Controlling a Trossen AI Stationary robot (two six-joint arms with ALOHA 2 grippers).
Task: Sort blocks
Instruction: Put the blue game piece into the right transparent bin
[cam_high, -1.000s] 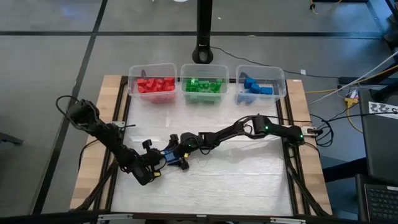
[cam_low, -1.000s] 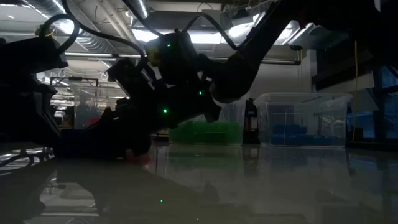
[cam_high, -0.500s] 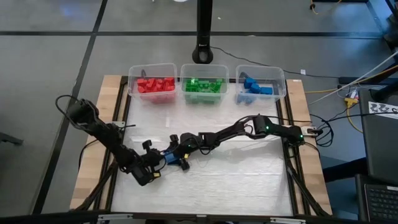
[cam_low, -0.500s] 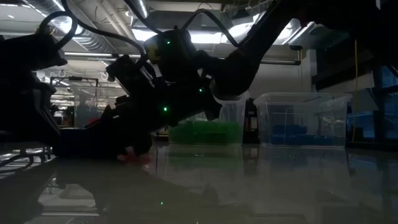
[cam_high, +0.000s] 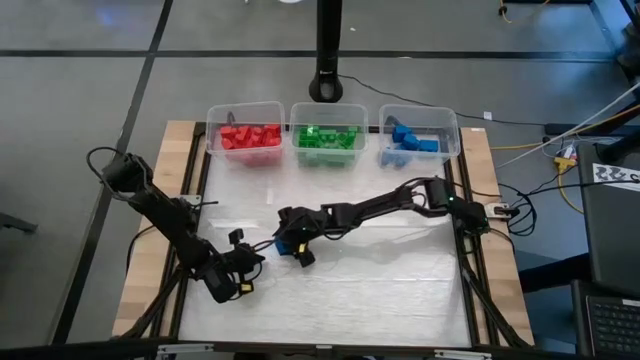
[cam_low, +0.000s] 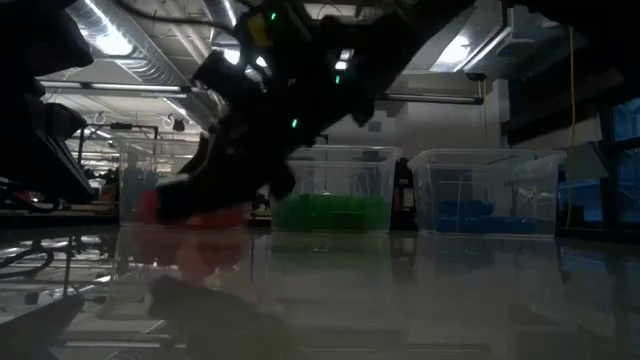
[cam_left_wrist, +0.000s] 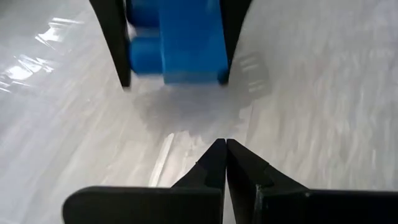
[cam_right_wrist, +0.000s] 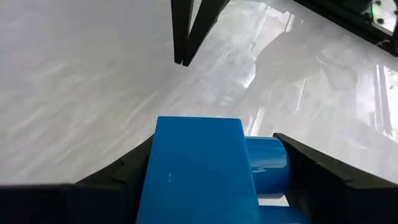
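My right gripper (cam_high: 293, 245) is shut on a blue studded block (cam_right_wrist: 199, 168) above the middle of the white table top. My left gripper (cam_high: 255, 262) hangs just to the block's near left with its fingers (cam_left_wrist: 214, 163) shut and nothing in them. Its wrist view shows the blue block (cam_left_wrist: 177, 43) ahead, between the right gripper's two dark fingers. At the table's far edge stand three clear bins: one holds red blocks (cam_high: 250, 137), one green blocks (cam_high: 326, 139), one blue blocks (cam_high: 412, 140). My right gripper pinches the blue block by two opposite sides (cam_right_wrist: 163, 171) between its two fingers. The block's studs (cam_right_wrist: 267, 155) stick out sideways toward one finger. The fingers come slanting down from the table's right side. The block is lifted clear of the table, with its shadow on the surface below.
The bins stand in a row: red bin (cam_high: 243, 112), green bin (cam_high: 325, 110), blue bin (cam_high: 420, 115). A black post (cam_high: 327, 60) rises behind the green bin. Bare white table top (cam_high: 380, 290) lies on the near right side.
My right gripper has risen with the blue block, lifting it off the table and carrying it a little toward the far right. My left gripper, still shut, has drawn back slightly from the block toward the near left.
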